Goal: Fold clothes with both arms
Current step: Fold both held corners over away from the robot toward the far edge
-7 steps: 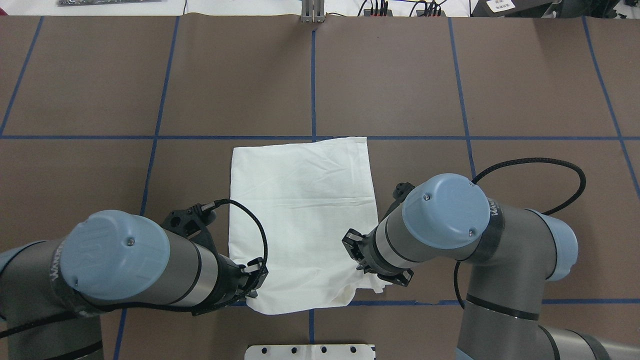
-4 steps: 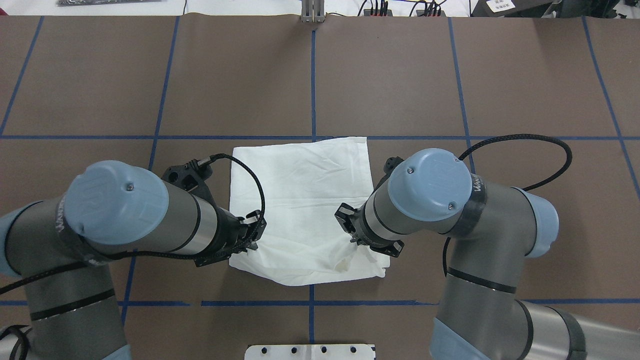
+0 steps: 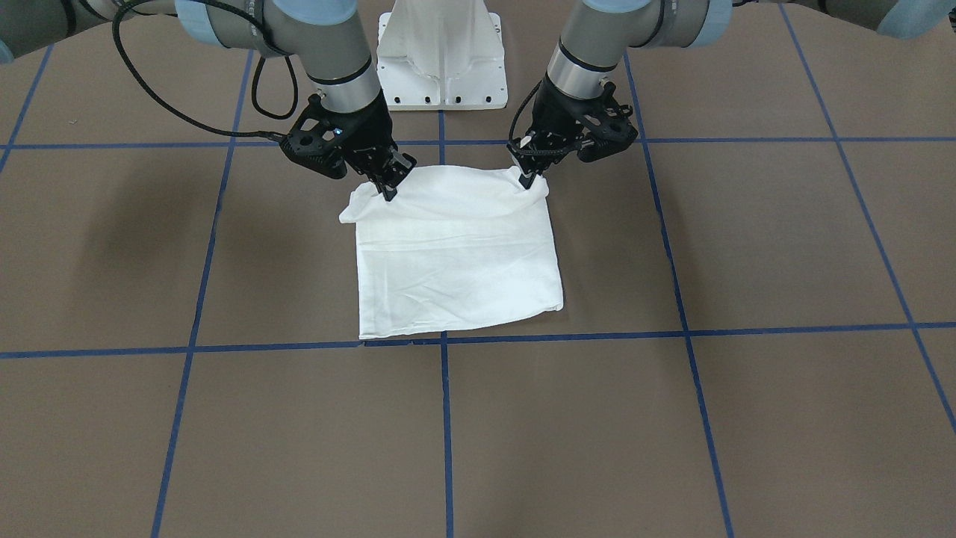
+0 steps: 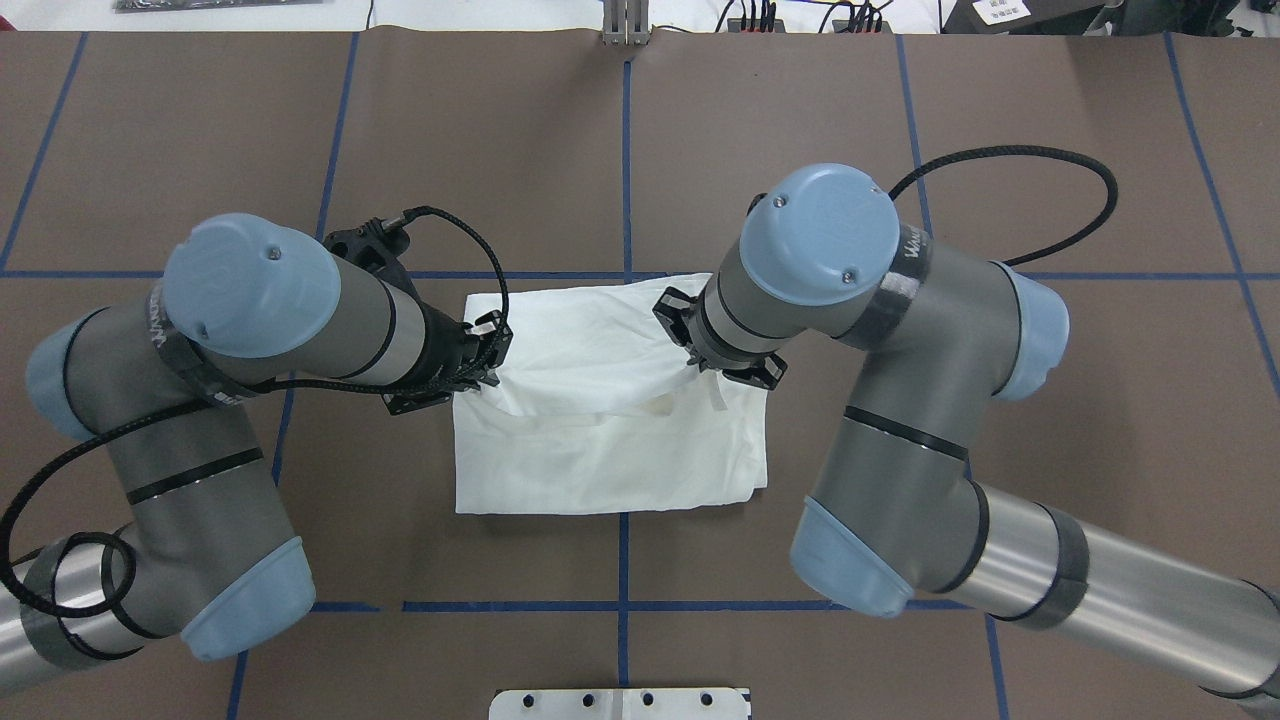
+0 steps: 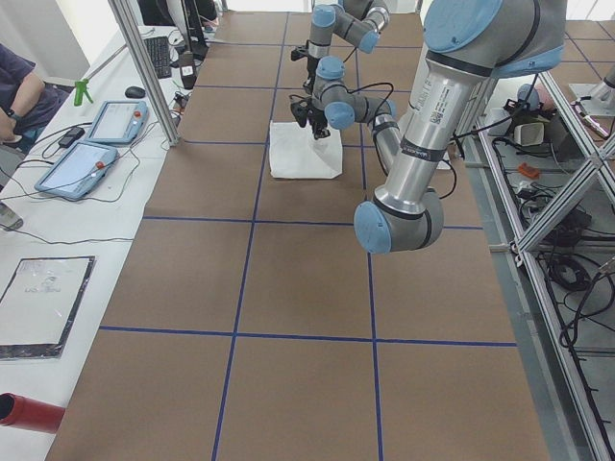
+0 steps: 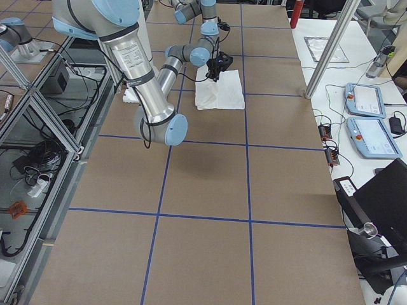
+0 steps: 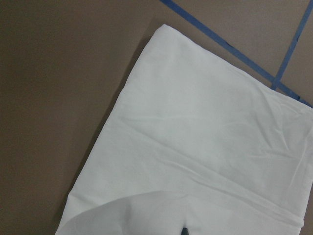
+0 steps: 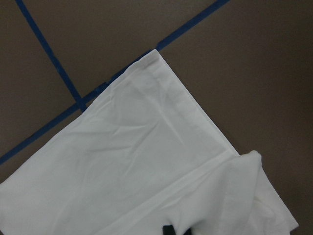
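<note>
The brown table [image 4: 800, 150], gridded with blue tape [image 4: 625, 150], fills every view. The left arm [image 4: 250, 290] and right arm [image 4: 830, 240] both bend inward over its centre. The white T-shirt [image 4: 600, 460], folded to a rough rectangle, lies at 6 o'clock from the central tape cross in the overhead view.

The left gripper [image 4: 478, 380] is at the shirt's 9 o'clock edge and the right gripper [image 4: 695, 365] is toward its 3 o'clock. From overhead the wrists partly hide the fingertips. The front-facing view shows them plainly. There the left gripper [image 3: 529, 179] and right gripper [image 3: 388, 193] are each pinched tight on the edge nearest the white pedestal base [image 3: 441, 60], at 12 o'clock. They hold that edge up off the table, and the cloth sags between them.

The overhead view shows this raised layer lying across the flat lower half, with a small white strip [image 4: 720, 398] beside the right gripper. Each wrist view shows flat cloth, its hem and tape lines, with the raised layer and a dark fingertip at the bottom. The side views add tablets [image 5: 115, 120] and a person's arm [image 5: 19, 91], but the grippers are too small there to judge.
</note>
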### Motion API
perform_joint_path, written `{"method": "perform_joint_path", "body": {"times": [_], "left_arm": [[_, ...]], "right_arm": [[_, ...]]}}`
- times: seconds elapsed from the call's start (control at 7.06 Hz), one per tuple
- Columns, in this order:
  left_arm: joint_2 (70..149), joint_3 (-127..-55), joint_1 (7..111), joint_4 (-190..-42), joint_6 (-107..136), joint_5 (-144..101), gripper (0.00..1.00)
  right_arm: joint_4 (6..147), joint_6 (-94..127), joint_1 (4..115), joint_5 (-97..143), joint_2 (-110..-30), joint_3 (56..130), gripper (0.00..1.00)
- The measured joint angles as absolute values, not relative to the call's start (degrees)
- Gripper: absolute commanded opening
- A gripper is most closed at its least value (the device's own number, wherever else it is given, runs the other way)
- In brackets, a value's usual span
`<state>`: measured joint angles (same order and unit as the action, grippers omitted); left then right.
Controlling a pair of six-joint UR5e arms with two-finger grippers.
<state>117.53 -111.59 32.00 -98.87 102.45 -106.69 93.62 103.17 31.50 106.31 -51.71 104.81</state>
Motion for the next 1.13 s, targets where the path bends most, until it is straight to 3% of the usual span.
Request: {"method": "perform_joint_path", "body": {"times": [0.28,1.13], "left_arm": [[118.55,-106.90,34.10,-103.55,101.84,-106.70,0.00],[120.80,-96.38,37.31,-111.98,99.79,-106.70,0.00]], "right_arm": [[91.57,102.67,33.41,106.99,-47.35,97.79,0.00],[90.09,102.64,36.07,110.43,-42.54,88.75,0.00]]}}
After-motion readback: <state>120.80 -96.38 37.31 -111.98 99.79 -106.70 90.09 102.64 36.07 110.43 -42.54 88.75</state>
